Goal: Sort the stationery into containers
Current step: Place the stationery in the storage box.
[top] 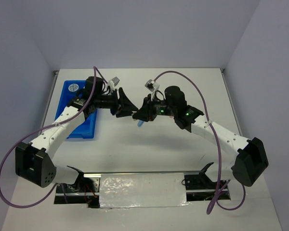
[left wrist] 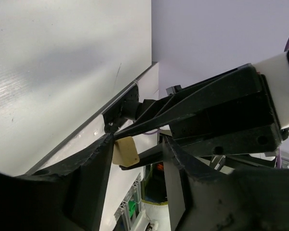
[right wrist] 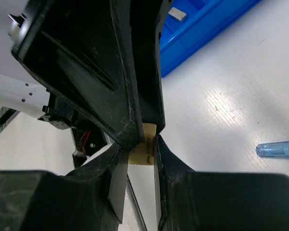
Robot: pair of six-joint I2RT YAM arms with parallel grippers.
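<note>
My two grippers meet above the middle of the table. My right gripper point(top: 139, 115) point(right wrist: 141, 150) is shut on a small tan block point(right wrist: 144, 140), which also shows in the left wrist view point(left wrist: 125, 151). My left gripper point(top: 132, 110) point(left wrist: 137, 147) is open, its jaws spread wide around the block, and the block touches its left finger point(left wrist: 94, 168). The blue-tipped pen point(top: 140, 123) point(right wrist: 278, 149) lies on the table just below the grippers. The bright blue tray point(top: 82, 126) point(right wrist: 207, 29) sits at the left under the left arm. It holds a whitish roll point(top: 73, 87) and a grey block point(right wrist: 177, 14).
White walls close in the table at the back and sides. The arm bases and a foil-covered strip point(top: 142, 190) line the near edge. Purple cables loop off both arms.
</note>
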